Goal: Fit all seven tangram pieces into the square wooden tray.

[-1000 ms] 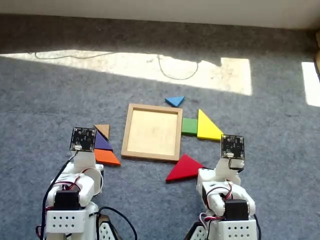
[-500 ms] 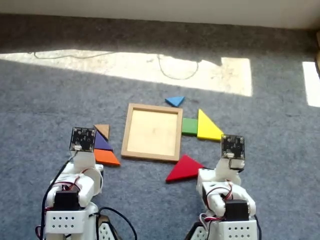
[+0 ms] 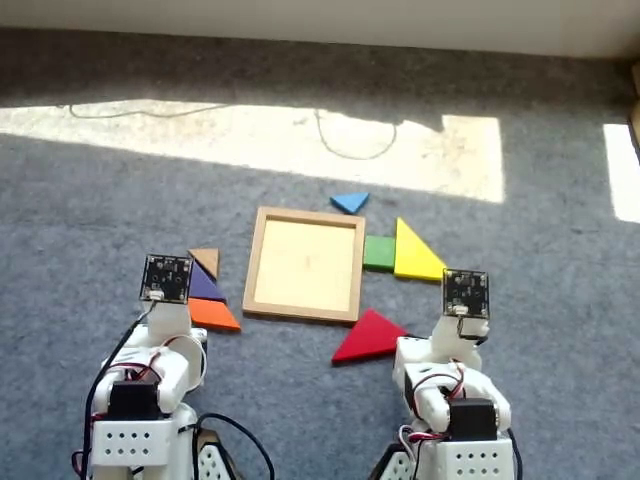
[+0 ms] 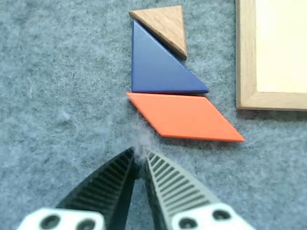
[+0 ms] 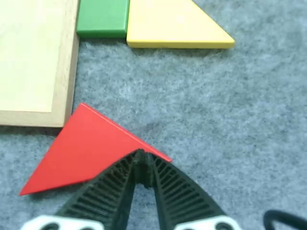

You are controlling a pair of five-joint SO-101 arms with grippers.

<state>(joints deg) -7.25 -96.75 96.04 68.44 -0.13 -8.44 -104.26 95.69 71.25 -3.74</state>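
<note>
The square wooden tray (image 3: 252, 265) lies on the grey carpet (image 3: 100, 230), all pieces outside it: tan wooden triangle (image 4: 165, 26), dark blue triangle (image 4: 156, 67) and orange parallelogram (image 4: 184, 117) on its left, green square (image 5: 103, 17) and yellow triangle (image 5: 175, 24) on its right (small light-blue triangle (image 3: 350, 202) beyond). The left tool (image 4: 139, 160) is pinched together near the parallelogram. The right tool (image 5: 143, 160), likewise closed, is over the edge of the red triangle (image 5: 81, 148).

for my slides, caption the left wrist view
Left jaws shut over carpet, near the orange parallelogram, blue triangle, wood triangle and tray corner.

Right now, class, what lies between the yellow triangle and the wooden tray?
The green square fills that gap, seen in the high view.
</note>
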